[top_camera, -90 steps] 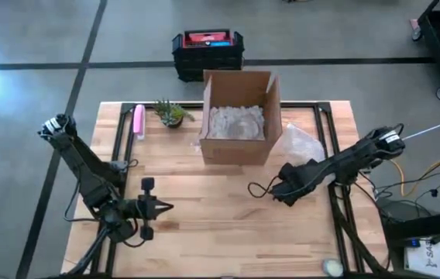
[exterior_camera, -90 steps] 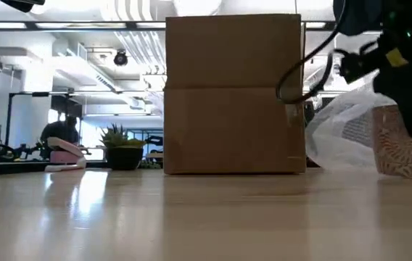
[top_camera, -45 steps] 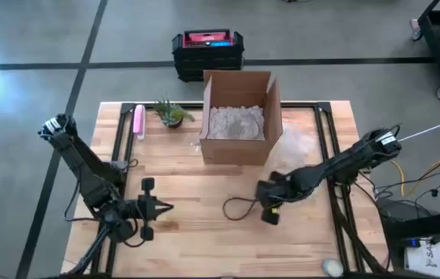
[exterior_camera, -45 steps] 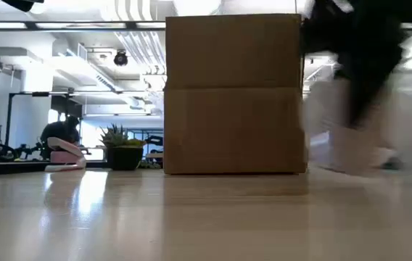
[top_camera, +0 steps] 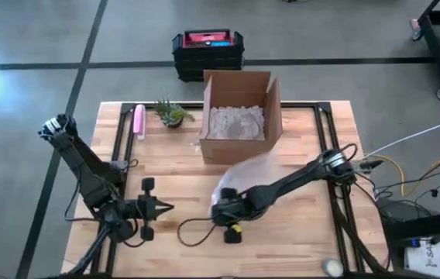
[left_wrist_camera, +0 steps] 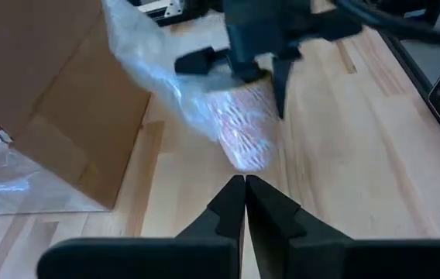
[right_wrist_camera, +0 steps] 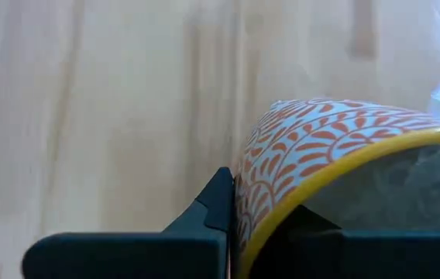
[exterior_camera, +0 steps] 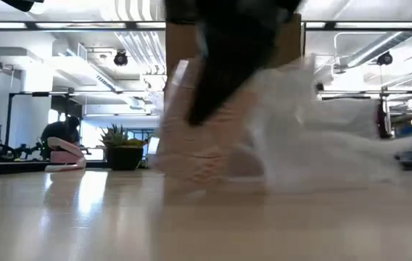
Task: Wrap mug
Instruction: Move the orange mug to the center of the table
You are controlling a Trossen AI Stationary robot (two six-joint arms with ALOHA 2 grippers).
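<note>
The mug (left_wrist_camera: 247,132), white with an orange scale pattern and a yellow rim (right_wrist_camera: 336,174), is in my right gripper (top_camera: 224,213), which is shut on it over the middle of the table, toward the near edge. A clear plastic wrap (top_camera: 251,174) clings to the mug and trails back toward the cardboard box (top_camera: 239,116). In the low view the mug (exterior_camera: 199,145) and wrap (exterior_camera: 315,138) are blurred. My left gripper (top_camera: 166,207) rests shut at the near left, pointing at the mug, its fingertips (left_wrist_camera: 245,186) touching nothing. My right gripper holds the mug by its wall at the yellow rim (right_wrist_camera: 282,205). One finger (right_wrist_camera: 216,205) lies on the patterned outside and the other is inside the mouth. The fingers come from above, slanting down. The mug hangs tilted below them; whether it touches the table I cannot tell.
The open cardboard box holds white packing material (top_camera: 235,120) at the far middle. A small potted plant (top_camera: 172,114) and a pink object (top_camera: 138,120) stand at the far left. A black crate (top_camera: 207,50) sits on the floor beyond the table. A loose cable (top_camera: 197,226) trails near the mug.
My right gripper has swept quickly from the table's right side toward the left and slightly toward the near edge. It carries the mug along, and the wrap has been dragged after it from beside the box to the table's middle.
</note>
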